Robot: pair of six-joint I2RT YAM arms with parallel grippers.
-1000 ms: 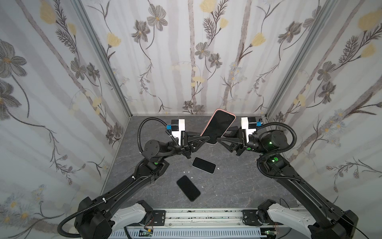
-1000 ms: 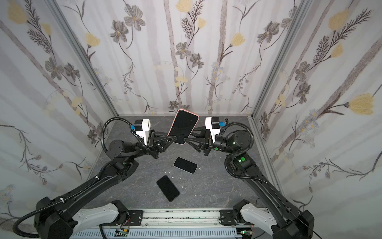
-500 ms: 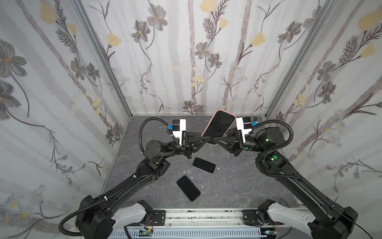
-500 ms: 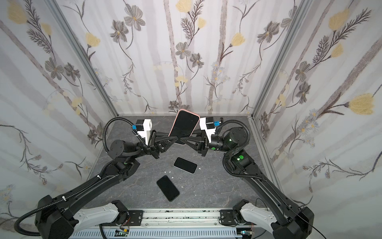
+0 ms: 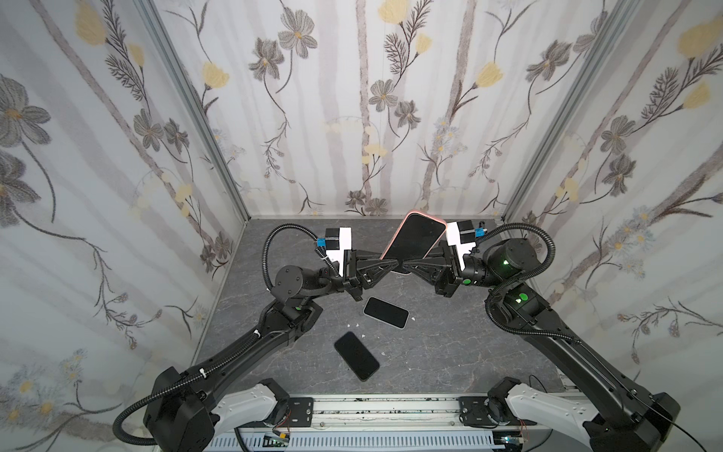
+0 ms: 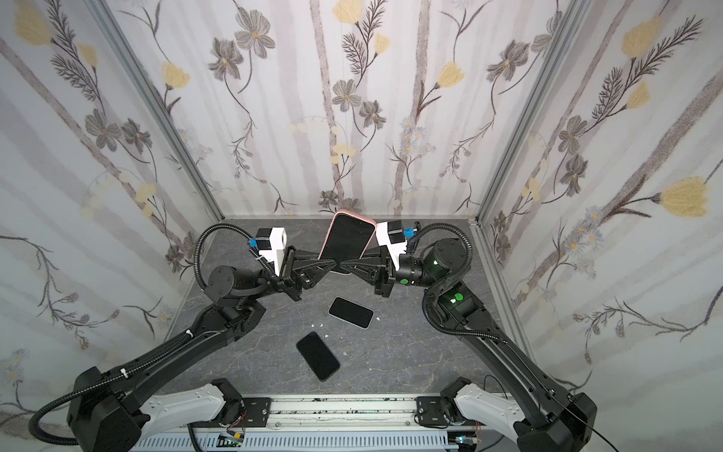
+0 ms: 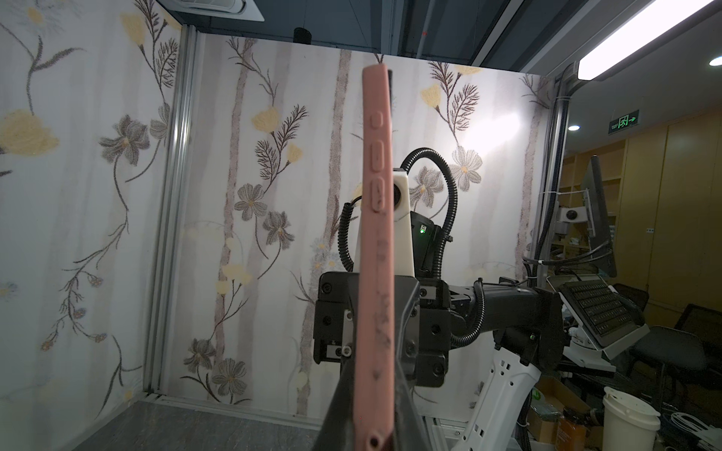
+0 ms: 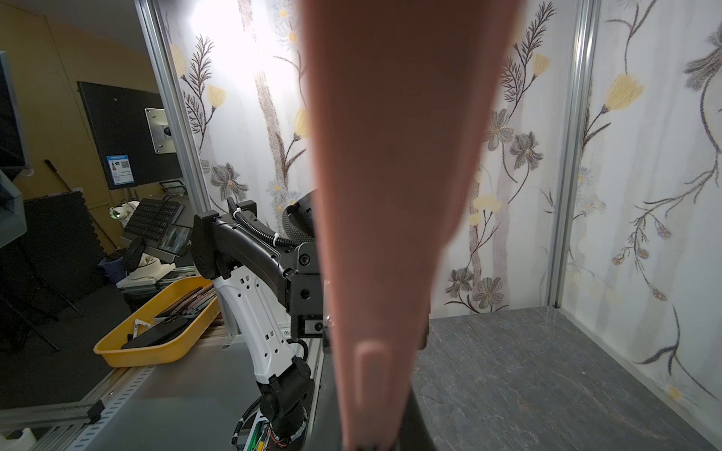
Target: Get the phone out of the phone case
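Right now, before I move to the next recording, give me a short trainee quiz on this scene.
1. True or false: the pink-cased phone lies flat on the table.
2. How many loose phones lie on the table?
3. Of the left gripper and the right gripper, which is shut on the pink-cased phone? A. left only B. right only C. both

Key:
1. False. It is held tilted in the air, above the table.
2. Two.
3. C. Each grips its lower end, one from each side.
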